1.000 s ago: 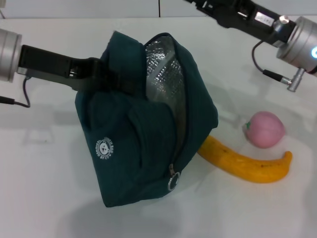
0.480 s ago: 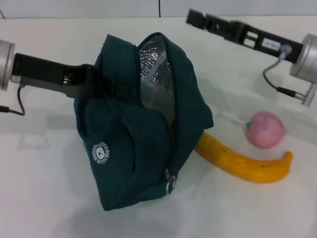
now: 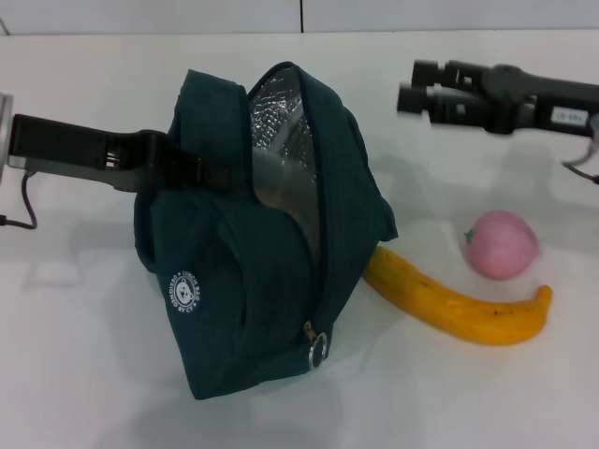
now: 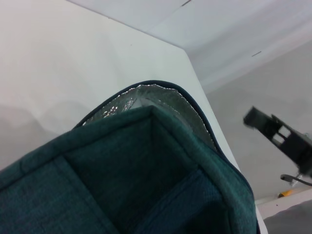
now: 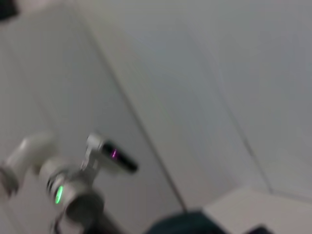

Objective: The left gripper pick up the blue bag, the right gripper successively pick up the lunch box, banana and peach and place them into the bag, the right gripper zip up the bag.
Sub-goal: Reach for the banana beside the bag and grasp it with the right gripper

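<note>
The left gripper [image 3: 182, 168] is largely in view; its fingers are closed on the fabric at the bag's upper left edge, and the bag is held tilted on the table [image 3: 75, 355]. The bag is dark teal, with a round white logo [image 3: 185, 291], a ring zipper pull [image 3: 318, 348] and silver lining [image 3: 281, 140] exposed through the open top. The lunch box cannot be made out. The banana [image 3: 459, 306], partly covered by the bag at one end, lies on the table. The pink peach [image 3: 502, 243] rests just beyond it. The right gripper [image 3: 412, 86] is held above the table, right of the bag; its fingers are wide open and nothing is held.
</note>
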`<state>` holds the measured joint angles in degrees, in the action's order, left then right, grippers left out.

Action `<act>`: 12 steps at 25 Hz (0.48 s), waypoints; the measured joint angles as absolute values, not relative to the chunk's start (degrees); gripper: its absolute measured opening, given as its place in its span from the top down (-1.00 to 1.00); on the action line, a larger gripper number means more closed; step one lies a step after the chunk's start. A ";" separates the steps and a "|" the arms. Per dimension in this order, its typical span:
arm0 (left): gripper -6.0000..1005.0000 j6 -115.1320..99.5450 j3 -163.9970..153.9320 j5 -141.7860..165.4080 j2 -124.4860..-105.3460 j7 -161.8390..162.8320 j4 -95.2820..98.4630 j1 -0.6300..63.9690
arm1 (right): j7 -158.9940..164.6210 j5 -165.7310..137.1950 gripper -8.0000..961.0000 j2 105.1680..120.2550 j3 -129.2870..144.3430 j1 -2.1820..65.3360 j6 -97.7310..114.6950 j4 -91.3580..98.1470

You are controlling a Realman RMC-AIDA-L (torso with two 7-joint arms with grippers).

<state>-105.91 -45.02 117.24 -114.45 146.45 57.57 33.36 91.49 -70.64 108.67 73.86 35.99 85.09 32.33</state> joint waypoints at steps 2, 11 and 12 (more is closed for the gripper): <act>0.92 -105.91 -44.78 117.24 -114.49 146.07 57.41 33.29 | 92.24 -73.67 -0.81 107.47 73.87 36.21 86.11 34.15; 0.92 -105.76 -44.56 117.24 -114.60 145.92 56.96 33.56 | 109.30 -97.84 -0.79 104.02 73.09 41.56 87.57 46.53; 0.92 -105.65 -44.55 117.24 -114.61 145.92 56.96 33.62 | 110.54 -100.17 -0.78 104.09 73.06 42.07 88.12 47.96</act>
<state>-105.65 -44.55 117.24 -114.61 145.92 56.96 33.62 110.54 -100.17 104.09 73.06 42.07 88.12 47.96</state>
